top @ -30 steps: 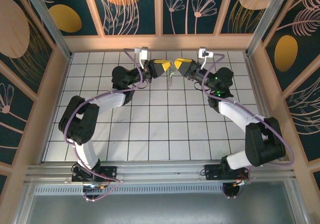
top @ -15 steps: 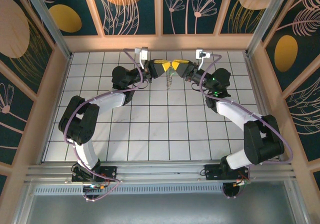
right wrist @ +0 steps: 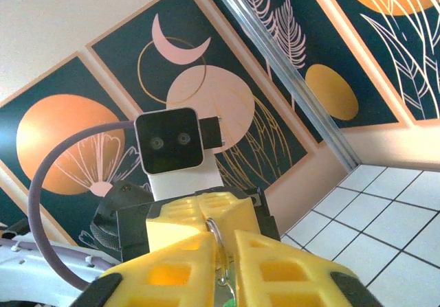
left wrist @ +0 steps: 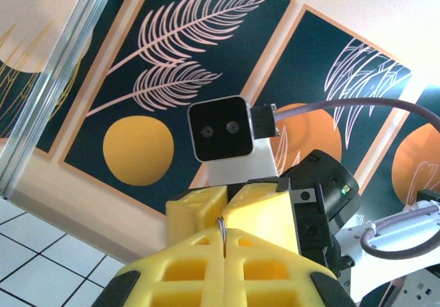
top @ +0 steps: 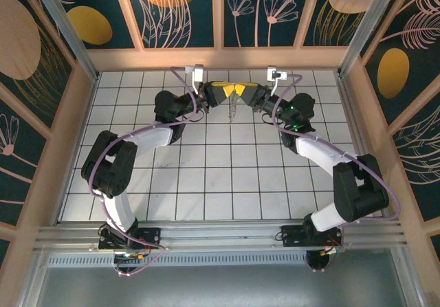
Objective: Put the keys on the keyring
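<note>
Top external view puts both arms at the far edge of the white tiled table (top: 206,176), their tips meeting just short of the wooden far wall (top: 220,58). Little room is left behind them, while open tiles spread toward the bases and to either side. The left gripper (top: 224,89) is fully closed, and in the left wrist view the thin wire of the pale silvery oval wire keyring (left wrist: 221,226) stands pinched in the seam between its yellow fingers (left wrist: 185,266). The right gripper (top: 243,89) is drawn in to a narrow slit with the same loop (right wrist: 214,230) seated in it, so both hold the keyring from opposite sides. The tiny silvery keys (top: 232,114) dangle below the meeting point, above the tiles, with a bright green tag (right wrist: 227,294) low in the right wrist view. A second ago a gap separated the two yellow tips; the right gripper has since moved in and narrowed, while the left arm has not shifted.
</note>
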Controlling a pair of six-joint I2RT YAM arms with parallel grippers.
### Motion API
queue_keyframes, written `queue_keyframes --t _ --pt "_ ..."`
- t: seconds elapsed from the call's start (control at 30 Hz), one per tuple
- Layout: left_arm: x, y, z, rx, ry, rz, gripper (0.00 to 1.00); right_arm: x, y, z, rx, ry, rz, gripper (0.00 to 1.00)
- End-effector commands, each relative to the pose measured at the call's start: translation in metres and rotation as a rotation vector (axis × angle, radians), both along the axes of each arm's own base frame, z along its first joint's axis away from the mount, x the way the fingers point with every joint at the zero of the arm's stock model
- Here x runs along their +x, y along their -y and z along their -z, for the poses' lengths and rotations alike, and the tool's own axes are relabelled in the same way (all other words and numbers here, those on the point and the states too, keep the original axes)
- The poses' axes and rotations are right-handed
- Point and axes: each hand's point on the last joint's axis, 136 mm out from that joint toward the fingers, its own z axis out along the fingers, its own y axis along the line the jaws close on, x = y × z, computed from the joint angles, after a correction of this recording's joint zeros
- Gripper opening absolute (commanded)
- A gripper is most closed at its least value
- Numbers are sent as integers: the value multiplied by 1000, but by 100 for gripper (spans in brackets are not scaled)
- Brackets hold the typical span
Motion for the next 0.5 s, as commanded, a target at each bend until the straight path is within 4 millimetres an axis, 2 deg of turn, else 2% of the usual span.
queue_keyframes --t 0.0,0.07,0.27,0.47 --pt "-10 0 -20 -36 73 23 0 -3 -5 -11 13 48 -27 6" --pt "-10 1 -20 -36 72 23 0 -3 -6 -12 12 50 -32 0" --pt "-5 4 -14 -7 63 18 0 -1 -7 -14 -9 66 -29 0" --pt "8 8 -5 72 73 -40 19 6 -1 -12 -46 75 -4 0"
